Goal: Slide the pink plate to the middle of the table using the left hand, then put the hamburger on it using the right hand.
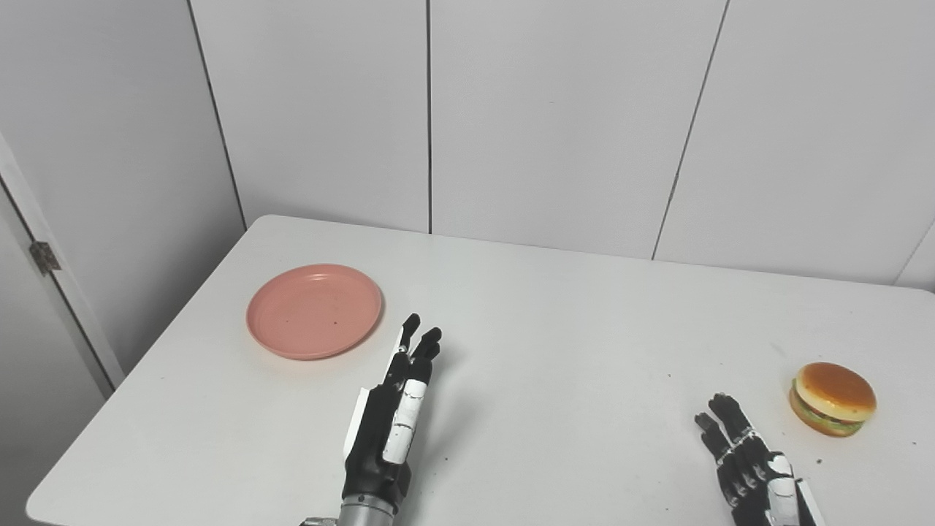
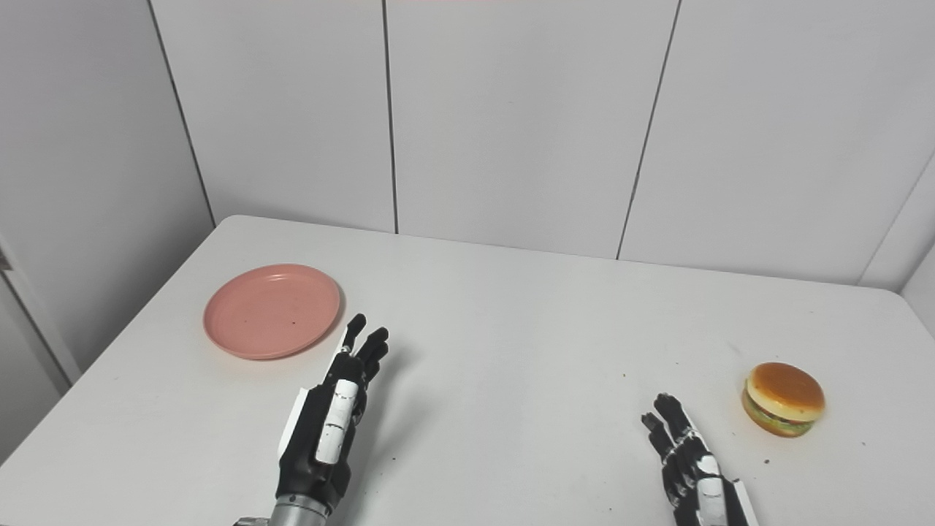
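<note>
1. The pink plate point(image 1: 314, 311) lies at the table's point(image 1: 555, 329) left, just beyond the left hand point(image 1: 391, 416), whose straight fingers grip nothing.
2. The hamburger point(image 1: 833, 399) sits near the right hand point(image 1: 752, 467), also open and empty.

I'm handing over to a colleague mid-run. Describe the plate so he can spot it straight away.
Start at the white table and look to its far left corner, near the wall. The pink plate lies flat there, empty, just beyond the fingertips of the left hand. It is the only round, flat, pink thing; the hamburger sits far off at the right edge.
</note>
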Robot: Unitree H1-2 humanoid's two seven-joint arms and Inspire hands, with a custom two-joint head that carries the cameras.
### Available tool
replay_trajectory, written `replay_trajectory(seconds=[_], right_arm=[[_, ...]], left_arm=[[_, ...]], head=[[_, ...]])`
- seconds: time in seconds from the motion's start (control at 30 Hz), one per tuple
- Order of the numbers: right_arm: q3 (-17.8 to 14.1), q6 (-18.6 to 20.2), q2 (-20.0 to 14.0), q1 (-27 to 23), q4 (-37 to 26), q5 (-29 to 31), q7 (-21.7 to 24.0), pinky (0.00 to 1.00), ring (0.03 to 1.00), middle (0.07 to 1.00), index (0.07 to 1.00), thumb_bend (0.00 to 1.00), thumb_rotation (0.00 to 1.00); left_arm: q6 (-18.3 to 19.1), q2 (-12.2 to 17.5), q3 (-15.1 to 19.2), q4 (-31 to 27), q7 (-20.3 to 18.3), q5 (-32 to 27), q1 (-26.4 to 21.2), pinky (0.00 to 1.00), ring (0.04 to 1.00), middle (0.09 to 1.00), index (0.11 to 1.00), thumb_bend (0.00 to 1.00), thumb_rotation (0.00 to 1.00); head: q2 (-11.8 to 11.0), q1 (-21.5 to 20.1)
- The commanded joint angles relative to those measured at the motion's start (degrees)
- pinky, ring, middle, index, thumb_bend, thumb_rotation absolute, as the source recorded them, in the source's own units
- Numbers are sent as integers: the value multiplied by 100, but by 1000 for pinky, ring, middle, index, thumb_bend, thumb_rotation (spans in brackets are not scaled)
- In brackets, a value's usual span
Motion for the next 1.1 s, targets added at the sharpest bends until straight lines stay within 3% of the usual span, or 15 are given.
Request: replay_trajectory(seconds=[0.0, 0.23, 0.43, 0.57, 0.77, 0.93, 1.07], right_arm=[[-107, 142, -73, -145, 606, -56, -122, 1000, 924, 951, 904, 807, 1000], [-81, 112, -38, -149, 596, -108, -127, 998, 912, 942, 896, 811, 1000], [-70, 116, -4, -149, 586, -150, -153, 982, 900, 933, 884, 820, 1000], [-68, 122, 5, -148, 588, -165, -159, 978, 900, 935, 884, 826, 1000], [-71, 134, 11, -147, 584, -158, -153, 978, 895, 935, 885, 820, 1000], [-57, 127, 6, -143, 579, -190, -152, 974, 890, 935, 885, 825, 1000], [-58, 124, 9, -145, 592, -179, -144, 981, 893, 935, 883, 815, 1000]], left_arm=[[68, 105, 73, -255, -54, -108, -410, 1000, 959, 949, 955, 914, 876], [584, 377, 372, -467, -30, -210, -1092, 1000, 942, 937, 921, 937, 858], [1123, 845, 719, -566, -107, -449, -1634, 995, 976, 957, 891, 927, 880], [1064, 1242, 937, -303, -168, -514, -1901, 937, 978, 952, 850, 935, 898], [723, 1740, 1259, 318, -291, -639, -2285, 911, 964, 940, 872, 998, 898], [783, 2040, 1505, 472, -249, -661, -2536, 946, 975, 935, 888, 1000, 899], [609, 2290, 1665, 781, -374, -745, -2693, 972, 981, 934, 911, 1000, 899]], head=[[9, -12], [22, -51], [9, -83], [5, -91], [15, -112], [25, -124], [11, -136]])
